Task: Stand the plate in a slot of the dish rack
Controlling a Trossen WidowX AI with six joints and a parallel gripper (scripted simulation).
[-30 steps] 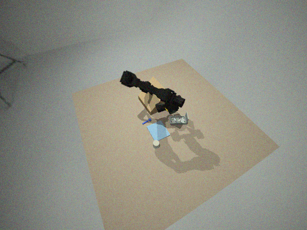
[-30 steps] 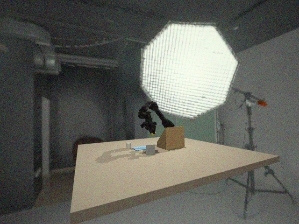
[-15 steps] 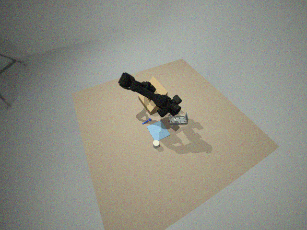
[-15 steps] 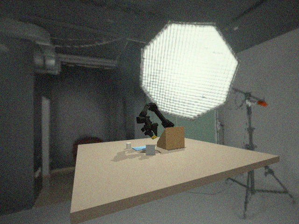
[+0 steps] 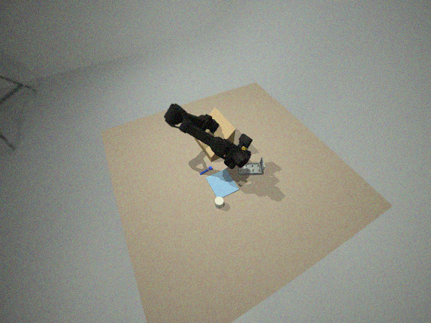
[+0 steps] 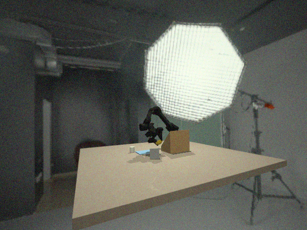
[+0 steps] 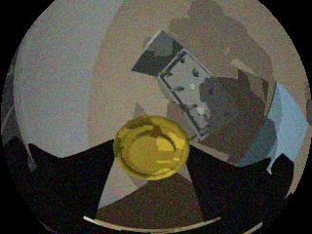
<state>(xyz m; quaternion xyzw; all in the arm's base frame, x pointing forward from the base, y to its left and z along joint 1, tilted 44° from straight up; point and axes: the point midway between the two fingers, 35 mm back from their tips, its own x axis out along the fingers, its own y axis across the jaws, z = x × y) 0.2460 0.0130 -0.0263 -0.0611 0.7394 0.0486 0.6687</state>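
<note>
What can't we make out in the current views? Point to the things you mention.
- Plate (image 5: pixel 244 149) (image 6: pixel 158 142) (image 7: pixel 151 151), top view: mostly hidden under the arm.
- Dish rack (image 5: pixel 251 173) (image 6: pixel 154 153) (image 7: pixel 201 136), exterior view: its upright end panel blocks the slots.
- Fingers' contact on the plate, wrist view: too dark to tell.
- Blue stick-like item (image 5: pixel 206 170), top view: too small to identify.
- White cylinder (image 5: pixel 219 201) (image 6: pixel 132 149), wrist view: not identifiable there.
</note>
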